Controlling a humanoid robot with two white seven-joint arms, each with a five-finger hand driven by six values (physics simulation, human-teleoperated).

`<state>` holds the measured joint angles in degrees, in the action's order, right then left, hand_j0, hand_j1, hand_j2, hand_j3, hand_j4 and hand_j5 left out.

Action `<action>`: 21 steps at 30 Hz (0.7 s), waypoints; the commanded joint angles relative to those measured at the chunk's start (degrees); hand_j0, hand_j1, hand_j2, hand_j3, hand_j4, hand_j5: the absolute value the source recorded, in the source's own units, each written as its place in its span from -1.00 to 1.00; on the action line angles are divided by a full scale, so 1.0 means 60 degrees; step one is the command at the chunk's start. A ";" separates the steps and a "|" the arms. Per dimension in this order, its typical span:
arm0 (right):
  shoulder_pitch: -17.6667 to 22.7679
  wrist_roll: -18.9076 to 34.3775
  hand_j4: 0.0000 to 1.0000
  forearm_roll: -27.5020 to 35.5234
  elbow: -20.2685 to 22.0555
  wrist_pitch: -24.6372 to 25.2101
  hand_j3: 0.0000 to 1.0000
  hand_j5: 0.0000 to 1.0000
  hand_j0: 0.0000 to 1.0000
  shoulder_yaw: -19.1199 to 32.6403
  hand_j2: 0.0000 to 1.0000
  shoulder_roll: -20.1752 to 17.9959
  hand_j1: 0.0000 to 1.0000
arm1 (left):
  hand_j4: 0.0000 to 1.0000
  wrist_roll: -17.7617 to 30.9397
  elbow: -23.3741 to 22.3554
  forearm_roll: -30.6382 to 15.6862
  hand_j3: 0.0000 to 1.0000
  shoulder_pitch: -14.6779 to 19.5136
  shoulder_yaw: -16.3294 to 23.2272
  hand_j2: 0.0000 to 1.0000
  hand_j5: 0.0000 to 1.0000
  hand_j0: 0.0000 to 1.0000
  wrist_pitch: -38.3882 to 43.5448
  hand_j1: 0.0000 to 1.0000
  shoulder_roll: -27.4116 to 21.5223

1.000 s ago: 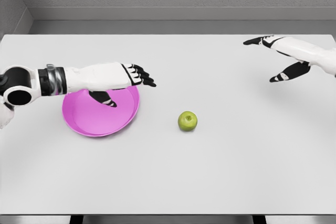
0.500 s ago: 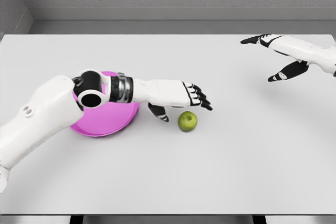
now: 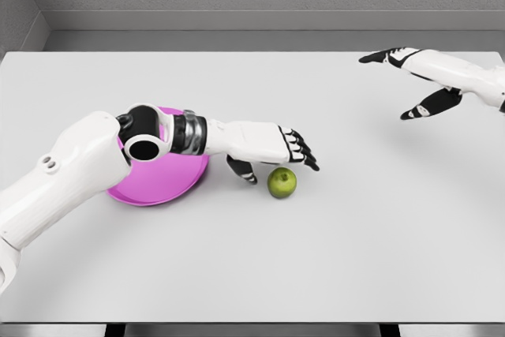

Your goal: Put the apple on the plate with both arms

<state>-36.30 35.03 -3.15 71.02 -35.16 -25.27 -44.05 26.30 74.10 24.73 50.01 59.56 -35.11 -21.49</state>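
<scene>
A green apple [image 3: 282, 183] rests on the white table, right of a pink plate [image 3: 158, 183]. My left arm reaches across the plate, hiding much of it. The left hand [image 3: 276, 161] hovers just over the apple's upper left side, fingers spread and thumb hanging down beside the fruit, holding nothing. My right hand [image 3: 398, 80] floats open above the table's far right corner, well away from the apple.
The white table [image 3: 355, 258] has a grey wall behind its far edge. Its front edge runs along the bottom of the view.
The left arm swung from over the plate to the right until its hand reached the apple, then settled slightly lower. The right hand drifted a little up and left.
</scene>
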 commanded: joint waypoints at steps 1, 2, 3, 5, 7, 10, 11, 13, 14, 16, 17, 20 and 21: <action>0.0000 -0.0004 1.00 0.0071 0.0013 0.0026 1.00 1.00 1.00 -0.0008 1.00 0.0017 1.00 | 0.85 -0.0017 0.0086 -0.0108 0.85 0.0000 0.0195 0.85 0.85 0.85 0.0018 0.85 0.0065; 0.0000 -0.0004 1.00 0.0071 0.0013 0.0026 1.00 1.00 1.00 -0.0008 1.00 0.0031 1.00 | 0.85 -0.0003 0.0086 -0.0093 0.85 0.0000 0.0224 0.85 0.85 0.85 0.0018 0.85 0.0080; 0.0000 -0.0004 1.00 0.0071 0.0013 0.0026 1.00 1.00 1.00 -0.0008 1.00 0.0031 1.00 | 0.85 -0.0003 0.0086 -0.0108 0.85 0.0000 0.0239 0.85 0.85 0.85 0.0018 0.85 0.0080; 0.0015 -0.0004 1.00 0.0071 0.0013 0.0026 1.00 1.00 1.00 -0.0008 1.00 -0.0027 1.00 | 0.85 -0.0003 0.0101 -0.0108 0.85 0.0000 0.0253 0.85 0.85 0.85 0.0018 0.85 0.0080; 0.0000 -0.0004 1.00 0.0071 0.0028 0.0026 1.00 1.00 1.00 -0.0008 1.00 0.0002 1.00 | 0.85 -0.0003 0.0101 -0.0123 0.85 0.0000 0.0415 0.85 0.85 0.85 0.0018 0.85 0.0080; 0.0000 -0.0004 1.00 0.0071 0.0028 0.0026 1.00 1.00 1.00 -0.0022 1.00 -0.0013 1.00 | 0.85 -0.0003 0.0101 -0.0123 0.85 0.0015 0.0415 0.85 0.85 0.85 0.0018 0.85 0.0051; -0.0014 -0.0004 1.00 0.0071 0.0028 0.0026 1.00 1.00 1.00 -0.0022 1.00 -0.0027 1.00 | 0.85 -0.0003 0.0101 -0.0123 0.85 0.0015 0.0415 0.85 0.85 0.85 0.0018 0.85 0.0037; -0.0015 -0.0004 1.00 0.0071 0.0028 0.0026 1.00 1.00 1.00 -0.0022 1.00 -0.0013 1.00 | 0.85 -0.0003 0.0086 -0.0108 0.85 0.0015 0.0415 0.85 0.85 0.85 0.0018 0.85 0.0007; 0.0000 -0.0004 1.00 0.0071 0.0028 0.0026 1.00 1.00 1.00 -0.0022 1.00 -0.0027 1.00 | 0.84 -0.0003 0.0086 -0.0108 0.84 0.0015 0.0415 0.84 0.84 0.84 0.0018 0.84 -0.0008; -0.0015 -0.0004 1.00 0.0071 0.0028 0.0026 1.00 1.00 1.00 -0.0022 1.00 -0.0042 1.00 | 0.78 0.0056 0.0086 -0.0108 0.78 0.0029 0.0415 0.78 0.78 0.78 0.0018 0.78 -0.0022; -0.0015 -0.0004 1.00 0.0071 0.0028 0.0026 1.00 1.00 1.00 -0.0008 1.00 -0.0057 1.00 | 0.74 0.0085 0.0086 -0.0108 0.74 0.0029 0.0415 0.74 0.74 0.74 0.0018 0.74 -0.0022; -0.0015 -0.0004 1.00 0.0071 0.0028 0.0026 1.00 1.00 1.00 -0.0022 1.00 -0.0057 1.00 | 0.69 0.0085 0.0101 -0.0108 0.69 0.0029 0.0415 0.69 0.69 0.69 0.0018 0.69 -0.0022; -0.0015 -0.0004 1.00 0.0071 0.0028 0.0026 1.00 1.00 1.00 -0.0008 1.00 -0.0057 1.00 | 0.68 0.0085 0.0101 -0.0108 0.68 0.0029 0.0429 0.68 0.68 0.68 0.0018 0.68 -0.0022</action>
<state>-36.39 35.03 -3.15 71.17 -35.17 -25.39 -44.30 26.77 74.68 24.45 50.19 62.14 -35.12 -21.59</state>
